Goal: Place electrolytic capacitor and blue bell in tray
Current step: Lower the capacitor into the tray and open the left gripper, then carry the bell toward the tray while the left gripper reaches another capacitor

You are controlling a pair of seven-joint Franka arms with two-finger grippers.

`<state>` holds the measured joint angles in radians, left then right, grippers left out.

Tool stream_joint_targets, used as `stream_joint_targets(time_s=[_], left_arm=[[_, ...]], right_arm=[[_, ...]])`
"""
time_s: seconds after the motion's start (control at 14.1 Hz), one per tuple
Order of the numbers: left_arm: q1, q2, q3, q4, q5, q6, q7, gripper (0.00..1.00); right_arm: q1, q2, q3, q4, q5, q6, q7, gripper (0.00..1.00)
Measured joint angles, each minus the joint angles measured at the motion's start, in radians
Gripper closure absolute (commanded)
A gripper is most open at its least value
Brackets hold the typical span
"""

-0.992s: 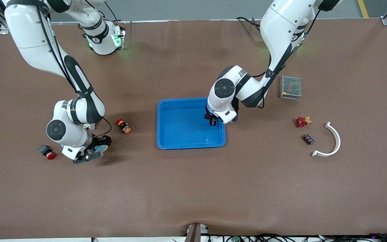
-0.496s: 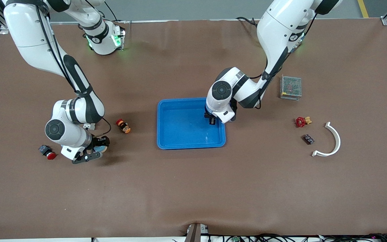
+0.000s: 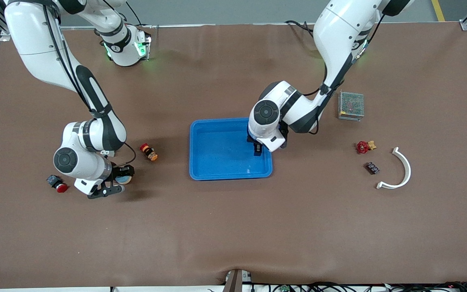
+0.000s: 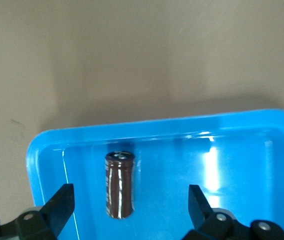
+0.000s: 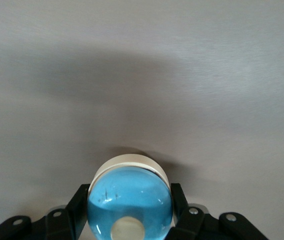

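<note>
Blue tray (image 3: pixel 217 162) holds the brown capacitor (image 4: pixel 119 185) between the left gripper's (image 4: pixel 129 212) spread fingers, while the right gripper (image 5: pixel 129 212) clamps the blue bell (image 5: pixel 129 202).

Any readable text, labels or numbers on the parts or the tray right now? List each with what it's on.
None can be read.
Dark brown cylindrical electrolytic capacitor lying in the shallow bright-blue plastic tray: sleeve markings too blurred.
Round blue bell: no lettering visible.
Small metal mesh box: anything on it is too small.

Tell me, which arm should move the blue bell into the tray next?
The right arm, probably: its hand is already closed around the bell. The left hand is open over the tray, the capacitor lying inside.
</note>
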<state>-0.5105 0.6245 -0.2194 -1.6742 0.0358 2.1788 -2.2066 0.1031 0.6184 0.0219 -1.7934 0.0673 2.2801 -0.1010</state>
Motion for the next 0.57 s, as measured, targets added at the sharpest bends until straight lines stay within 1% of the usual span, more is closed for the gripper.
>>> stream_joint_targets(time_s=[0.21,0.43,0.57], left_arm=[[0.073,-0.054,0.008,0.017,0.001,-0.066,0.122,0.0],[0.168,-0.091,0.011,0.016,0.006,-0.164,0.294,0.0],[0.226,-0.104,0.012,0.012,0.044,-0.219,0.396,0.0]], right_arm=[[0.03,-0.038,0.075,0.035,0.01,-0.103,0.21,0.48],[0.13,-0.07,0.093,0.035,0.011,-0.124,0.442,0.48],[0.208,-0.074,0.094,0.035,0.011,-0.124,0.587,0.48]])
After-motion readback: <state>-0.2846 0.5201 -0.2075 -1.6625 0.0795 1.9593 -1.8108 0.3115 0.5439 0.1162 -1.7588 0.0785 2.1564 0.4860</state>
